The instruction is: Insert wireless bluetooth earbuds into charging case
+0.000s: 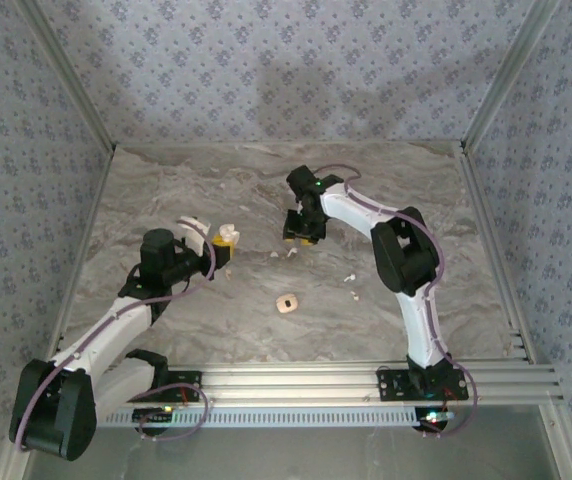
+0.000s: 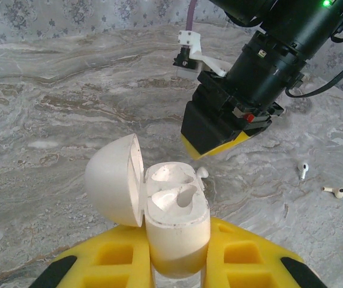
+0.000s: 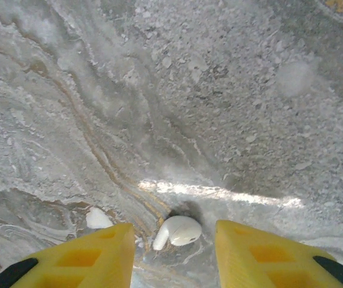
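Currently left pincer (image 2: 177, 264) clamps the charging case (image 2: 176, 222) upright, lid (image 2: 114, 180) hinged open; right pincer (image 3: 174, 255) stands spread, straddling one earbud (image 3: 177, 231) lying on the marbled bench (image 3: 219, 90).

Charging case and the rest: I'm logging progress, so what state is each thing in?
charging case, lid open, both wells empty
left gripper, shut on the charging case
right gripper, jaws open astride the middle earbud
middle earbud, loose on the table
the other earbuds, lying on the table
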{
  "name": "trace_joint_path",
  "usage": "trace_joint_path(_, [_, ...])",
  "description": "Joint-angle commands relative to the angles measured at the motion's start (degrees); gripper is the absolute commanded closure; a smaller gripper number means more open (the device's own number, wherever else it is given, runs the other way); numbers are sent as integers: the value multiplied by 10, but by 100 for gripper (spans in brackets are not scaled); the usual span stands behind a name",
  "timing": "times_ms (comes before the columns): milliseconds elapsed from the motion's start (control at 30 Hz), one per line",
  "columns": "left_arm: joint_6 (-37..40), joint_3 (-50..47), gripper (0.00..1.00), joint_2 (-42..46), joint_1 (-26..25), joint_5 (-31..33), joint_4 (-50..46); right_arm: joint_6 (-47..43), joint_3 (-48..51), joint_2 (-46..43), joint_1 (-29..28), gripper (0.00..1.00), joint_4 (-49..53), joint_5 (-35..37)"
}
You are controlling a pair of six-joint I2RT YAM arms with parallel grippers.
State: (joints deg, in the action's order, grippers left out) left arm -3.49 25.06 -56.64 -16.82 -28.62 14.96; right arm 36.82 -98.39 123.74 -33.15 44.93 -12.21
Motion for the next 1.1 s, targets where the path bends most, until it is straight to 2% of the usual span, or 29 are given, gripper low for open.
trace_joint_path(0, [8, 18, 82, 6, 5, -1, 6, 26, 9, -8, -7, 59, 13, 4])
trace_joint_path(567, [8, 17, 82, 12, 5, 0, 3, 27, 7, 30, -12, 59, 13, 6])
trace_joint_path(1067, [10, 17, 82, 11, 5, 1, 2, 29, 3, 52, -11, 67, 4, 1])
